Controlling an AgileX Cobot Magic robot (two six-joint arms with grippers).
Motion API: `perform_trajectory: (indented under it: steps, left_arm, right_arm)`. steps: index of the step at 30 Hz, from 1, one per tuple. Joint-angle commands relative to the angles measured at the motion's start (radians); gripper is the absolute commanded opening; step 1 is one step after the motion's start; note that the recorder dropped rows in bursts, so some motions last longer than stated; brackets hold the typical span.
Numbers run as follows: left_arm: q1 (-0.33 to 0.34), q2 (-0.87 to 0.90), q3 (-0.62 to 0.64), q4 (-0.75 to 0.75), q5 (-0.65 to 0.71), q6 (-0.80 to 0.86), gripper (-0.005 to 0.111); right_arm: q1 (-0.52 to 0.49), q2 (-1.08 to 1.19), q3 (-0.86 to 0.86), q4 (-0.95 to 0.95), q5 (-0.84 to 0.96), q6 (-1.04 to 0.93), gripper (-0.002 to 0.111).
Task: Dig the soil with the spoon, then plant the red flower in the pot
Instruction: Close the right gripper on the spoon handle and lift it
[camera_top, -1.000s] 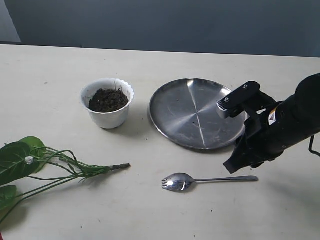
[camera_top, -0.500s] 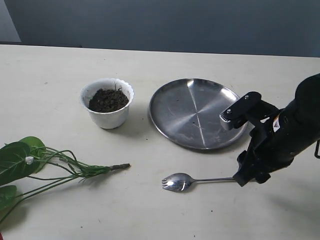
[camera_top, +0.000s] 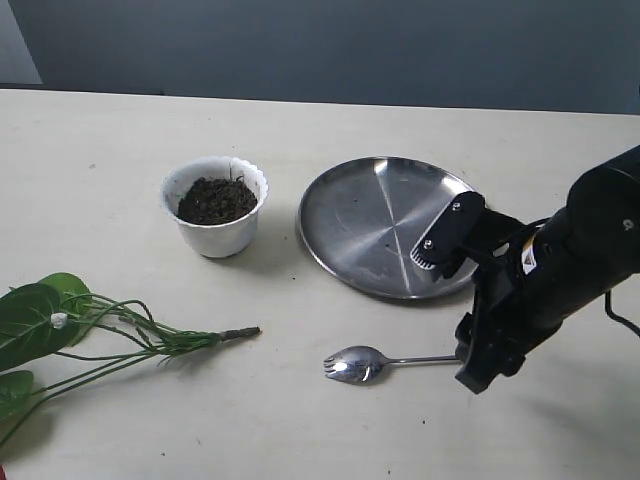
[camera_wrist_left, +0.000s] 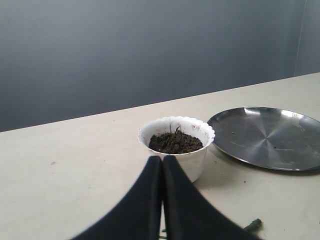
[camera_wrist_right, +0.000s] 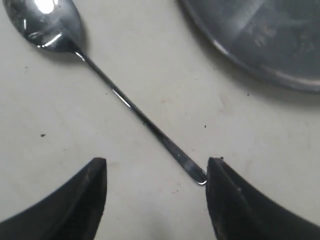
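The steel spoon (camera_top: 365, 363) lies flat on the table in front of the plate, bowl to the left. My right gripper (camera_top: 472, 372) is low over the handle's end and open. In the right wrist view the spoon (camera_wrist_right: 131, 106) runs diagonally, and its handle tip lies just inside one finger (camera_wrist_right: 225, 195) of the gripper (camera_wrist_right: 155, 167). The white pot (camera_top: 215, 208) holds dark soil (camera_top: 217, 199). The red flower (camera_top: 130, 332) lies at the front left with only stems and leaves showing. My left gripper (camera_wrist_left: 161, 160) is shut, well away from the pot (camera_wrist_left: 195, 159).
A round steel plate (camera_top: 390, 227) lies right of the pot, close behind the right arm; it also shows as the plate (camera_wrist_left: 270, 137) in the left wrist view. The flower's brown stem tip (camera_top: 243, 332) points toward the spoon.
My right arm has moved slightly toward the table's front, covering the spoon handle's end. Its jaws have opened wider. Spoon, pot and flower have not moved.
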Motion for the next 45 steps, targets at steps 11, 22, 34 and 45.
perform_trajectory:
  steps: [11,22,34,45]
  left_arm:
    - [-0.007,-0.005,0.002,0.0,-0.013,-0.004,0.001]
    - [-0.007,-0.005,0.002,0.0,-0.013,-0.004,0.001]
    - [-0.007,-0.005,0.002,0.0,-0.013,-0.004,0.001]
    - [-0.007,-0.005,0.002,0.0,-0.013,-0.004,0.001]
  right_arm:
    - [0.003,0.228,-0.003,-0.029,-0.023,-0.01,0.054]
    - [0.003,0.27,-0.003,-0.034,-0.004,0.001,0.03]
    - [0.003,0.148,-0.054,-0.153,-0.027,0.044,0.052]
    - [0.003,0.263,-0.054,-0.193,-0.097,0.041,0.052]
